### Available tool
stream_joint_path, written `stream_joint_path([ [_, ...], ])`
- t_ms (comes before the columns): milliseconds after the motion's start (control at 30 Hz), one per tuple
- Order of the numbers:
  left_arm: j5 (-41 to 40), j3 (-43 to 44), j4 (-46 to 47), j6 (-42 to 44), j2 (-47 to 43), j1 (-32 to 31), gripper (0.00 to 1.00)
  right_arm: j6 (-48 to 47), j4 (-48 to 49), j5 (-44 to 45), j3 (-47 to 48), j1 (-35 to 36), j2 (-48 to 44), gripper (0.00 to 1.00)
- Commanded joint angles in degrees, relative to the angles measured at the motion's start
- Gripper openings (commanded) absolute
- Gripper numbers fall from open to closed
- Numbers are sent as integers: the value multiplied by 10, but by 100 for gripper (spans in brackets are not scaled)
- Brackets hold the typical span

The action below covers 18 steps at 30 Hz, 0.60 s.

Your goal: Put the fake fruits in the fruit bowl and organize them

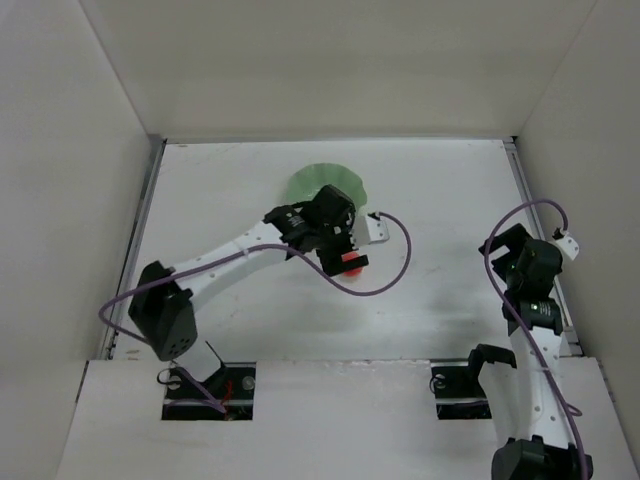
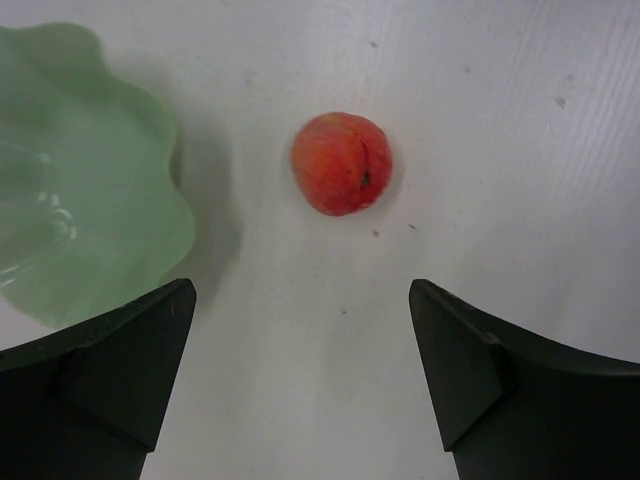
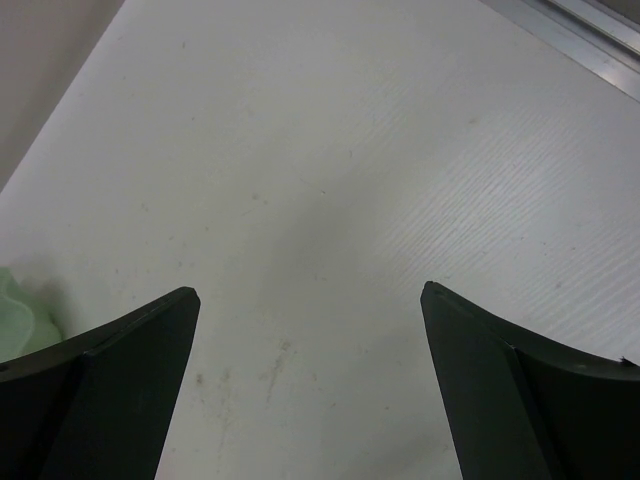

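A small round red-orange fruit lies on the white table just near of the pale mint-green scalloped bowl. In the left wrist view the fruit lies ahead of the jaws and the bowl is at the left, empty as far as it shows. My left gripper hovers over the fruit, open and empty. My right gripper is open and empty at the right side, above bare table. An edge of the bowl shows at its far left.
White walls enclose the table on the left, back and right. A metal rail runs along the right edge. The left arm's purple cable loops over the table right of the fruit. Two cut-outs sit in the near board.
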Motion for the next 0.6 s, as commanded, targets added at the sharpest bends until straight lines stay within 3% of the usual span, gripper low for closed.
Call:
stream_joint_path([
  [0,24,16,-12,23,53,-13,89,-13,20,17,3,22,-8,100],
  [267,30,54,69,5,180,-24,87,-27,10,44,12,52,-6,100],
  [433,34,53,84,7,209,-14,87,-27,8,45,10,56,-14,100],
  [567,43,50,75,5,236,-14,74,-27,8,46,11,56,-10,100],
])
